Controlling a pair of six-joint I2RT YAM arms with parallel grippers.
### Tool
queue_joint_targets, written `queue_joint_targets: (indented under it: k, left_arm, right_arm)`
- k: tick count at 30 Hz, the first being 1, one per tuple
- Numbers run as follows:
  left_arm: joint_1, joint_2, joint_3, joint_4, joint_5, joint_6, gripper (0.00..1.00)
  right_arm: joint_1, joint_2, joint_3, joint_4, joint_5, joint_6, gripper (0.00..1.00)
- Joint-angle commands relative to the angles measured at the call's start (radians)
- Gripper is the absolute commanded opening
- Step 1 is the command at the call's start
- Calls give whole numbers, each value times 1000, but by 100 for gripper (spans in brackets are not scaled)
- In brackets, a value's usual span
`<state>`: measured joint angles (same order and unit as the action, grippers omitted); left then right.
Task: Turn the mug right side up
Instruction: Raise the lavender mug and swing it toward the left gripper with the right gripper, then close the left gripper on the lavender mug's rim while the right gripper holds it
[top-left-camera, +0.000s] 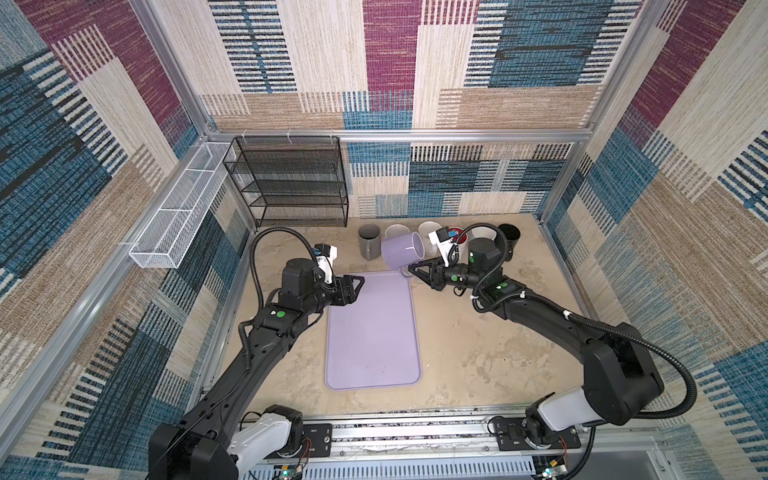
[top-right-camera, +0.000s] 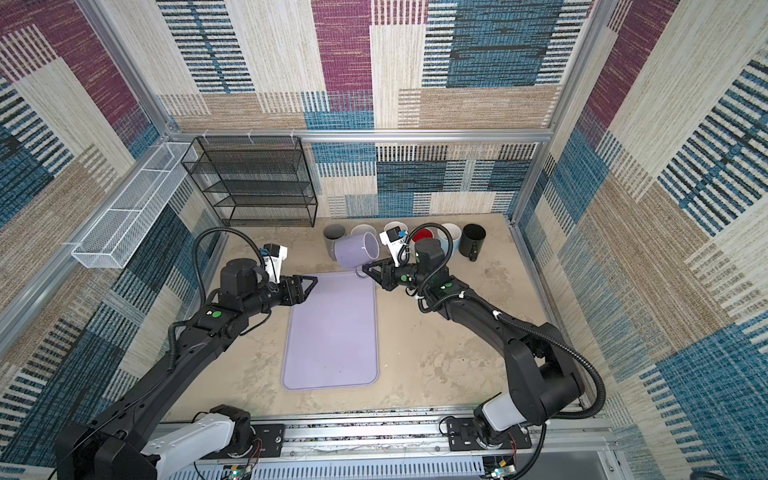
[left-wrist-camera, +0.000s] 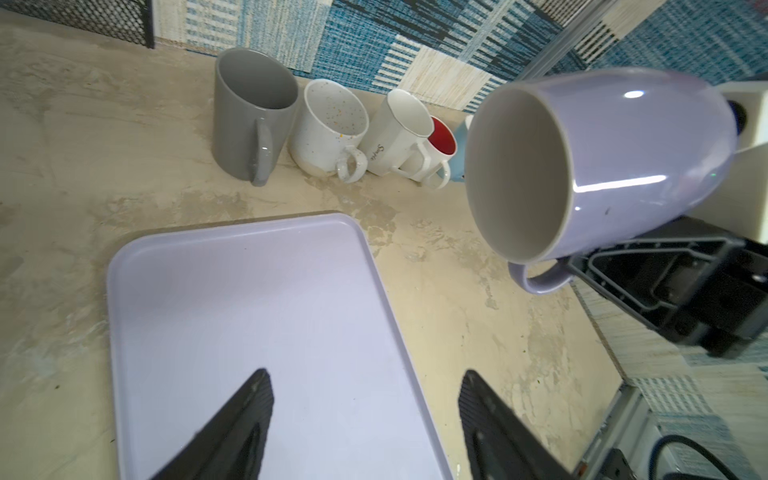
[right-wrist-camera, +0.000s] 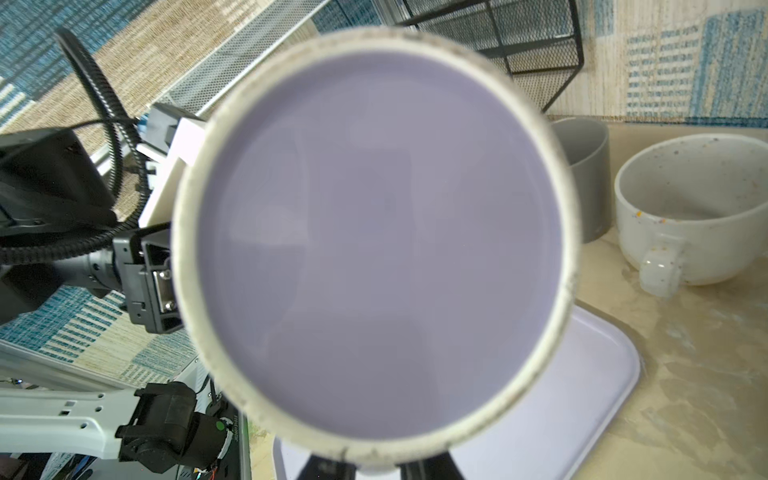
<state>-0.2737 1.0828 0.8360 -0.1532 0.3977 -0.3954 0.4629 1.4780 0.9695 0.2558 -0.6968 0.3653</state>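
A lilac mug (top-left-camera: 402, 249) hangs in the air on its side, above the far right corner of a lilac tray (top-left-camera: 374, 340). It touches neither the tray nor the tabletop. Its open mouth faces the left arm and tips slightly downward. Its flat underside, ringed in unglazed white, fills the right wrist view.

The right gripper (top-left-camera: 409, 269) is pressed together on the mug's handle (left-wrist-camera: 538, 282), which sits beneath the body. The left gripper (top-left-camera: 358, 289) is spread and empty. It hovers over the tray's far left corner, near the mug but apart from it.

By the look of it, the turn is about half done. Doing it well likely means rolling the right wrist smoothly until the mouth faces up. The pinch should be kept firm, since a heavy body held by the handle alone could swing. The underside should then meet the surface flat before the grip lets go.

A row of upright mugs stands just behind, against the back wall, and the roll should keep clear of it. The row includes a grey mug (left-wrist-camera: 245, 124), a speckled white mug (left-wrist-camera: 320, 145), a white faceted mug (left-wrist-camera: 388, 141), a red-lined mug (left-wrist-camera: 441, 139) and, at the far end, a black mug (top-left-camera: 509, 237).

The white faceted mug bears a slanted script word that seems to read "Simple", though it is too small to be sure. No other brand or label can be read.
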Motion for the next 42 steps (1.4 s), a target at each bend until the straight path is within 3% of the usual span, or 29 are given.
queue_joint_targets:
  k: [1,8,18,27,36,42]
  left_arm:
    - [11,-11,-23,161,146,-78,72]
    - [33,-12,-71,360,302,-176,71]
    - [33,-3,-124,588,419,-245,70]
    - [33,8,-169,803,475,-318,70]
    - [30,111,-195,1115,515,-501,71]
    - [21,134,-191,1142,521,-510,70]
  right_arm:
    - [-7,-23,1,166,-68,50,0]
    - [-13,-35,14,264,-115,122,0]
    - [-13,4,44,373,-170,202,0]
    - [-10,45,46,519,-251,299,0]
    - [30,63,56,557,-276,307,0]
    - [46,80,72,565,-270,310,0]
